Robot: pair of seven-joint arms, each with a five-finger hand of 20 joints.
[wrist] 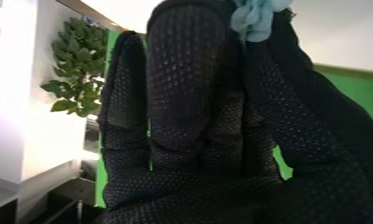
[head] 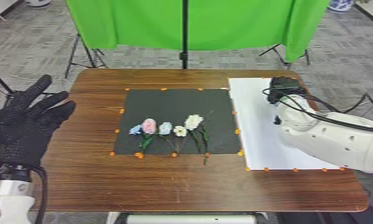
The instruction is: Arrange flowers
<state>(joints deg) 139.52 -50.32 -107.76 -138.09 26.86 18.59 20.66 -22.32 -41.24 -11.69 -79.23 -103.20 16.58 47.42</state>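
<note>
A pale blue flower [wrist: 255, 19] (frilly, cut off by the wrist view's edge) is pinched in the right hand [head: 286, 89], by the white sheet's [head: 253, 125] far end; its stem is hidden. Five thin-stemmed flowers [head: 150, 126] are laid on the black mat [head: 169, 100]. The dotted-fabric left hand [head: 24, 125] is held open.

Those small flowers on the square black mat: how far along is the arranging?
Possibly done: five pink, blue and white flowers lie in a row on the square black mat, though they may instead be awaiting their turn. In hand: a pale blue flower, pinched by the black-gloved right hand at the flat white sheet's far end. Left: placing that flower, perhaps moving the row.
</note>
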